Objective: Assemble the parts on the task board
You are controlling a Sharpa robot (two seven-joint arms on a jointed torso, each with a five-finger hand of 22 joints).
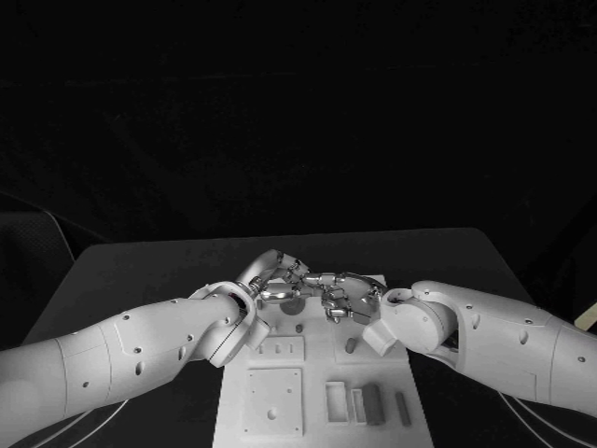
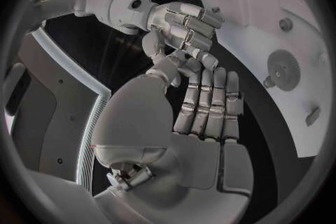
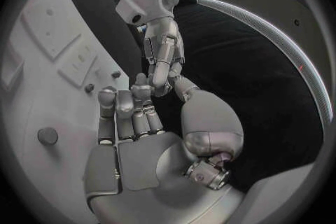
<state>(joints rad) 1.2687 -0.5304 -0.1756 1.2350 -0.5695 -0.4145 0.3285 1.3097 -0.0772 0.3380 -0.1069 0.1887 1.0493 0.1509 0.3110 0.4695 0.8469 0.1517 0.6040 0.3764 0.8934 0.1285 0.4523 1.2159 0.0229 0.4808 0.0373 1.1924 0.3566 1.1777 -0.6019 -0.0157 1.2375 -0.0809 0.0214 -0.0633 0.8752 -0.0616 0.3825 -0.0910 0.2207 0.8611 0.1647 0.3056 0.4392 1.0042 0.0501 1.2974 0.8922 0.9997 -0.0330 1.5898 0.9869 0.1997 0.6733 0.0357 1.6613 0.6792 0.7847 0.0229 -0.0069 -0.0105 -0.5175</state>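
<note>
Meeting over task board (image 1: 298, 392) | left robot hand (image 1: 274, 280), right robot hand (image 1: 346, 297) | grasp unclear

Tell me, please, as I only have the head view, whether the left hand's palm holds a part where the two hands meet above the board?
Observer: The left wrist view shows the left hand with a bare palm, its fingers stretched out side by side towards the right hand. I cannot tell if anything sits between the fingertips.
Operator: Thank you. Is anything on the board that the hands hide from me?
Observer: Yes, the left wrist view shows a gear lying flat on the task board, beside the hands.
</note>
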